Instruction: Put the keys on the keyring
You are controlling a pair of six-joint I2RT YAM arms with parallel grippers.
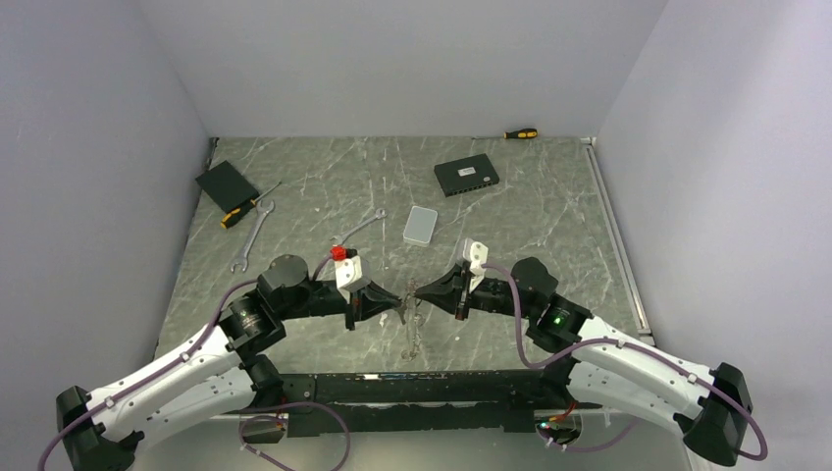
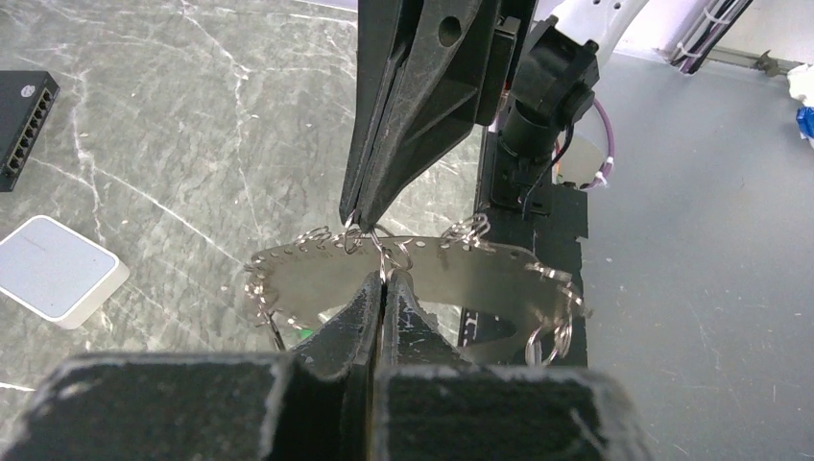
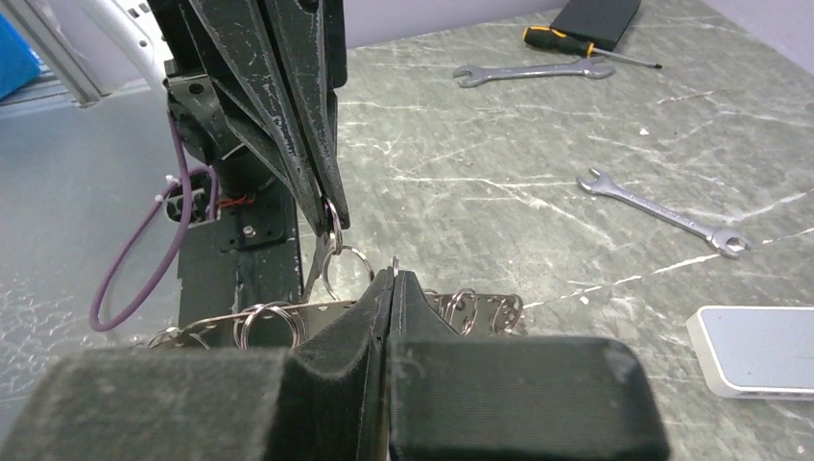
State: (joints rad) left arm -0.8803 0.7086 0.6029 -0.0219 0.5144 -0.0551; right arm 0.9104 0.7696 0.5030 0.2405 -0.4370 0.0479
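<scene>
The keyring (image 2: 422,274) is a silvery curved band with holes along its rim, strung with small split rings; it hangs between both grippers over the table's near middle (image 1: 412,334). My left gripper (image 2: 384,280) is shut on a small ring at the band's rim. My right gripper (image 3: 394,274) is shut on another small ring beside it. In each wrist view the other arm's gripper comes down from the top, the right gripper (image 2: 360,219) and the left gripper (image 3: 331,226), tips nearly touching. A green tag (image 2: 305,332) peeks under the band. I cannot make out the keys themselves.
A white box (image 1: 420,225) lies just behind the grippers, with a black switch box (image 1: 466,176) farther back. Two wrenches (image 1: 251,235) (image 1: 361,228), a screwdriver (image 1: 240,213) and a black case (image 1: 226,183) lie at the back left. Another screwdriver (image 1: 520,133) is at the far edge.
</scene>
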